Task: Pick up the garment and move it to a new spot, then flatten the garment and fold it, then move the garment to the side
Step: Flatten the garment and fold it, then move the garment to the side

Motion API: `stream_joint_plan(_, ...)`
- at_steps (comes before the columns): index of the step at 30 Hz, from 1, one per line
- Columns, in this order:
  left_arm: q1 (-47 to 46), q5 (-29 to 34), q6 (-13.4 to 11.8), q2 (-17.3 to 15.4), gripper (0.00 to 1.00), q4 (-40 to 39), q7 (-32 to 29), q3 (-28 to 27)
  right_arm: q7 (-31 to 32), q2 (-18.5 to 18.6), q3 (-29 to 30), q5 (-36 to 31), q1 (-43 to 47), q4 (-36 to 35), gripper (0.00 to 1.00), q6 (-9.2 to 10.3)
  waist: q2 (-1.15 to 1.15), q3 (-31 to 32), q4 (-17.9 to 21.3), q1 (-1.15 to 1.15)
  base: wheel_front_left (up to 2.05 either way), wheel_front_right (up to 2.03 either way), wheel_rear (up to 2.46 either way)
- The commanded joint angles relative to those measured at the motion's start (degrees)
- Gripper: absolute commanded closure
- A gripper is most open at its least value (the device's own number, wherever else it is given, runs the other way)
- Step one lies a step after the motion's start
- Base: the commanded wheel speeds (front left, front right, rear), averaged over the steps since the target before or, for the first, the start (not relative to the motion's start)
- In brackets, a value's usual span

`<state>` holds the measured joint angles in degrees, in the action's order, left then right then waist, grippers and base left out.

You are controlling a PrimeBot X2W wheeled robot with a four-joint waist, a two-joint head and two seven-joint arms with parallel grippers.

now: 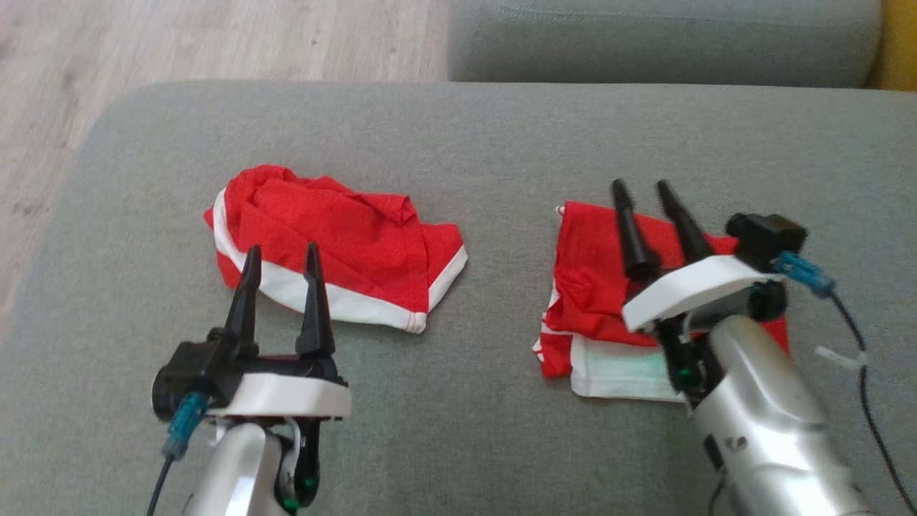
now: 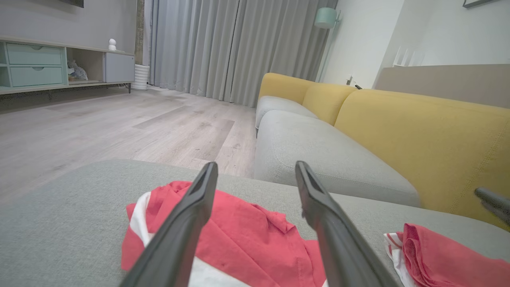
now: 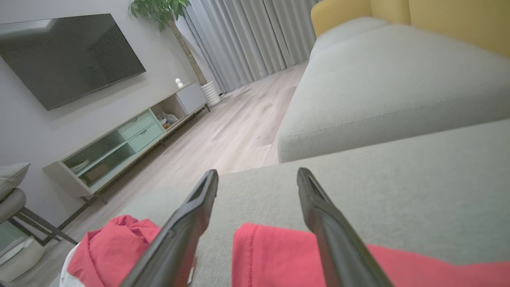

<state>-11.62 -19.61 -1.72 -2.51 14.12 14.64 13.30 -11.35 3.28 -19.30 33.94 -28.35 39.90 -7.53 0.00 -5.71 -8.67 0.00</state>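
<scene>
Two red garments lie on the grey seat (image 1: pixel 458 136), well apart. The crumpled garment (image 1: pixel 337 229) sits left of the middle, towards the seat's left edge, bunched into folds with a white band along its near and left sides. The folded garment (image 1: pixel 594 279) sits right of the middle. It is a compact stack of red layers, with a pale layer showing at its near edge and red-and-white trim at its left corner.

The right gripper (image 1: pixel 640 185) is over the folded garment with its fingers spread and nothing between them. The tips reach just past the garment's far edge onto bare grey fabric. Whether the fingers touch the cloth cannot be told.

The left gripper (image 1: pixel 282 249) is at the near side of the crumpled garment, its tips over the white band. Its fingers are also wide apart and hold nothing. In the left wrist view the cloth shows between and beyond them.

Past the seat's far edge is a strip of wooden floor (image 1: pixel 215 36) on the left and a second grey cushion (image 1: pixel 645 36) on the right.
</scene>
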Motion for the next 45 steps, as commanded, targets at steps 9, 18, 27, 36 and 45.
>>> stream_joint_plan(9, 0.99, 1.99, 1.26, -0.37, 0.0, 0.53, 0.36, -4.47, -3.53, 3.19, 14.59, -20.97, 10.8, -16.43, 0.0, 0.04, 0.0, 2.33, 3.25, 0.0, 0.0, 0.0, 0.0)
stream_joint_plan(18, 3.62, 4.07, 0.96, -0.37, 0.0, -0.53, 0.36, -6.58, -3.63, 0.6, 20.19, -28.32, 23.41, -28.42, 0.0, 0.04, 0.0, 2.63, 4.54, 0.0, 0.0, 0.0, 0.0)
stream_joint_plan(27, 3.08, 3.75, 1.07, -0.37, 0.0, -1.42, 0.36, -6.13, -2.12, -0.18, 21.87, -29.25, 22.96, -30.19, 0.0, 0.04, 0.0, 0.74, 4.65, 0.0, 0.0, 0.0, 0.0)
stream_joint_plan(36, 1.14, 2.78, 1.03, -0.37, 0.0, -1.61, 0.36, -4.71, 4.31, -0.37, 27.72, -28.32, 20.31, -23.3, 0.0, 0.04, 0.0, -1.77, 3.09, 0.0, 0.0, 0.0, 0.0)
stream_joint_plan(45, -0.33, 2.99, 0.48, -0.37, 0.0, -1.33, 0.36, -3.98, 9.52, -0.39, 27.37, -25.59, 16.74, -14.92, 0.0, 0.04, 0.0, -5.69, 1.9, 0.0, 0.0, 0.0, 0.0)
